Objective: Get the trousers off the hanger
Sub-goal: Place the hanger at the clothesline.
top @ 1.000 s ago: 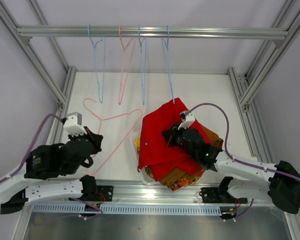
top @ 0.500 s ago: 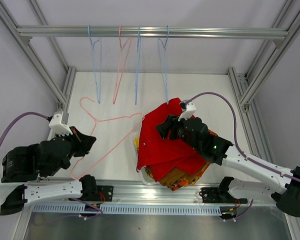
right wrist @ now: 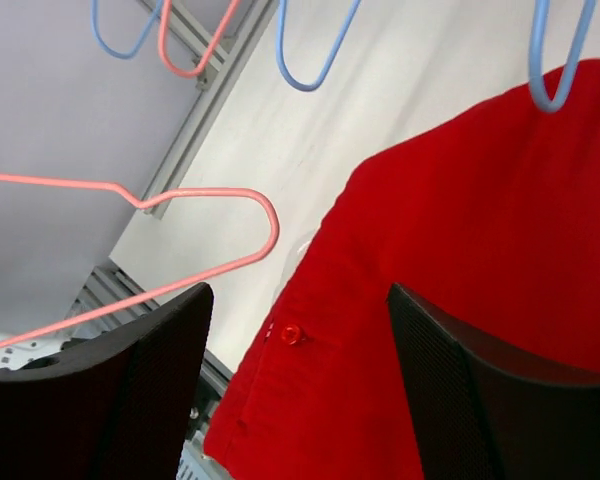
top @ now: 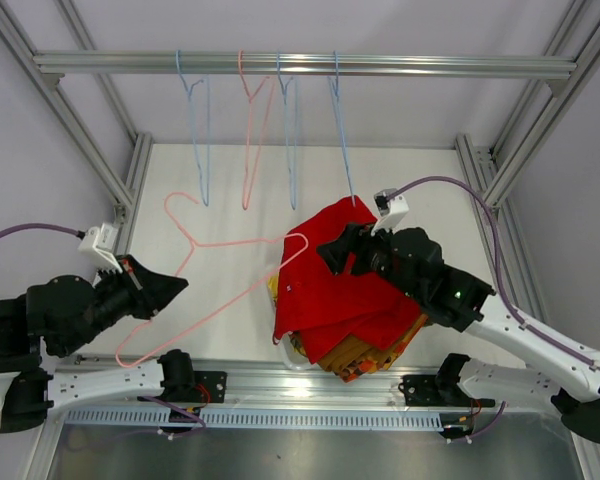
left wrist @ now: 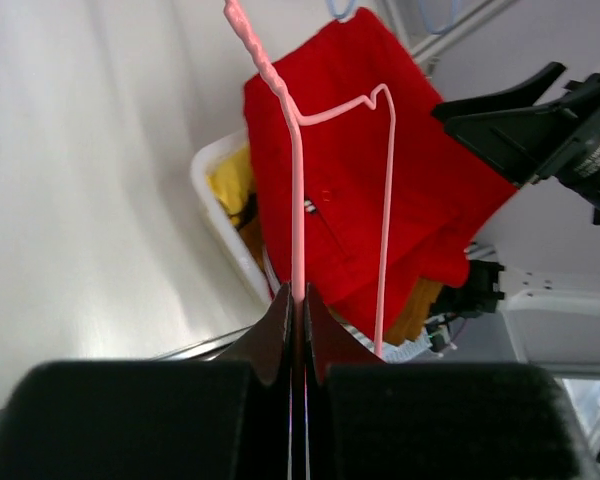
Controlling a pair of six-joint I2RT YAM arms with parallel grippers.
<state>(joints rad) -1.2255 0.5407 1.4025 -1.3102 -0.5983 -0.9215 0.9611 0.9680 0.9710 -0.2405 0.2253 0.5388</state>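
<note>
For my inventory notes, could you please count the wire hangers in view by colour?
Blue hangers: 3
Pink hangers: 2
Total: 5

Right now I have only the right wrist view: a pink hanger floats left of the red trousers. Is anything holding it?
Observer: Yes. The left gripper is shut on the pink hanger, pinching its wire.
Operator: What are the red trousers lying on?
Observer: The red trousers top a pile in a white basket.
Operator: Any other pairs visible?
Observer: A yellow pair shows at the basket's edge.
</note>
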